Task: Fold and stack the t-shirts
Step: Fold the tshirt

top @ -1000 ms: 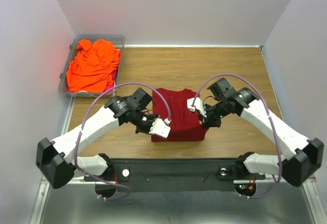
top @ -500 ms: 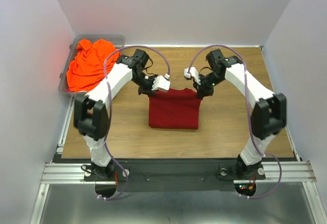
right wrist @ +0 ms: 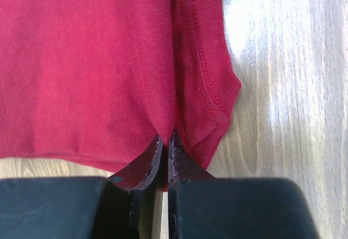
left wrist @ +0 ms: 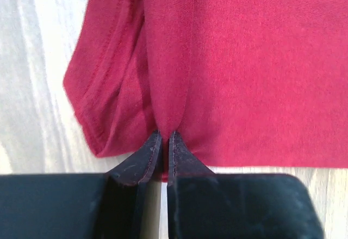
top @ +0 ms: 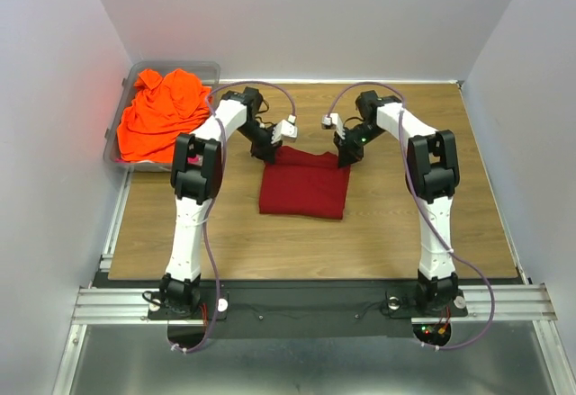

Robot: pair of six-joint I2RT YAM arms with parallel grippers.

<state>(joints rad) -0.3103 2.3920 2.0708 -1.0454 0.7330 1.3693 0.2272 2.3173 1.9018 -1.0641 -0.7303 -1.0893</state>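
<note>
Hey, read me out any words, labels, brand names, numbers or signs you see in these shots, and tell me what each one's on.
No text can be read anywhere.
The red t-shirt is plain cloth, with no print or tag showing.
The orange t-shirt and the bin show no label.

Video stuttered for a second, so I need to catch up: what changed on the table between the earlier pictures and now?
Both arms stretched away from their bases. The left gripper and right gripper went from the near part of the red shirt to its far corners, and are now shut on the cloth. The shirt's near edge drew farther back. The orange shirt and the bin stayed put.
</note>
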